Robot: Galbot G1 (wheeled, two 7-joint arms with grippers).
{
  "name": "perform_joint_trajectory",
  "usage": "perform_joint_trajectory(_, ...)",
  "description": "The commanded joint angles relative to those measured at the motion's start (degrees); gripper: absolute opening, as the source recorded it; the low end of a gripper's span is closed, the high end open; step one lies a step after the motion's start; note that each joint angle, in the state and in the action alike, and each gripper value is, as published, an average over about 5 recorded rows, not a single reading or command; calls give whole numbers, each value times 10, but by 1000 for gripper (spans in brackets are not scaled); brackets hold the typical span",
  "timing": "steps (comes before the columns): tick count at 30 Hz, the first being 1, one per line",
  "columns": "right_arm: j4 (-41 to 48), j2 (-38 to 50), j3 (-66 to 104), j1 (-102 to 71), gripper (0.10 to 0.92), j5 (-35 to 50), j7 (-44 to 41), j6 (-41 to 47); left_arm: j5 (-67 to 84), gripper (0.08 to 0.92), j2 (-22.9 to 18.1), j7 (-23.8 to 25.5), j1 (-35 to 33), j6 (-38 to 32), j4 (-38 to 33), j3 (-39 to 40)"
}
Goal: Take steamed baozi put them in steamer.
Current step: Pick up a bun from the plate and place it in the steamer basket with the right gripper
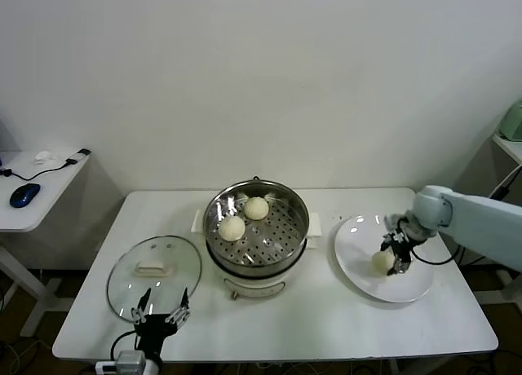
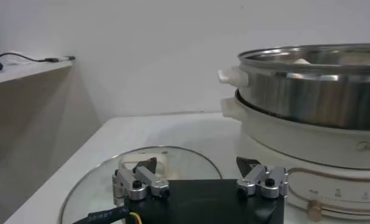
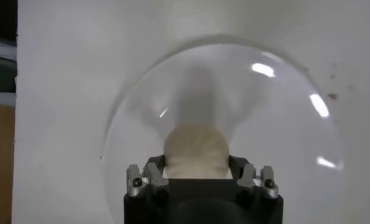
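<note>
The steel steamer stands mid-table on its cream pot base and holds two baozi. A third baozi is held just over the white plate to the steamer's right. My right gripper is low over that plate, closed on the baozi, with a finger on each side; the plate shows under it. My left gripper is open and empty at the table's front left, and the steamer shows in its wrist view. No other baozi is in view.
The round glass lid lies flat left of the steamer, just beyond my left gripper; it also shows in the left wrist view. A side table with a blue mouse stands far left. A shelf edge is far right.
</note>
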State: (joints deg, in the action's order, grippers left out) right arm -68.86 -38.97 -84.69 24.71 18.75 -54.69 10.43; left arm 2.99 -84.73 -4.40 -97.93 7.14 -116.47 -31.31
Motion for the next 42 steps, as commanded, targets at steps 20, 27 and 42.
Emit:
perform_joint_trajectory(20,-83,-404,-15,247,687,-73,-121,-367,1,823,10,-1,2,-1,-7,-1)
perform_joint_trajectory(27,-62,-418,-15,146,682,-120,-93,-369,3,823,8,-2,4,-1,-7,-7)
perform_joint_trajectory(42,-25,-416,-6,65,687,-174,-66,-369,2,823,3,-4,3,-3,5,-11)
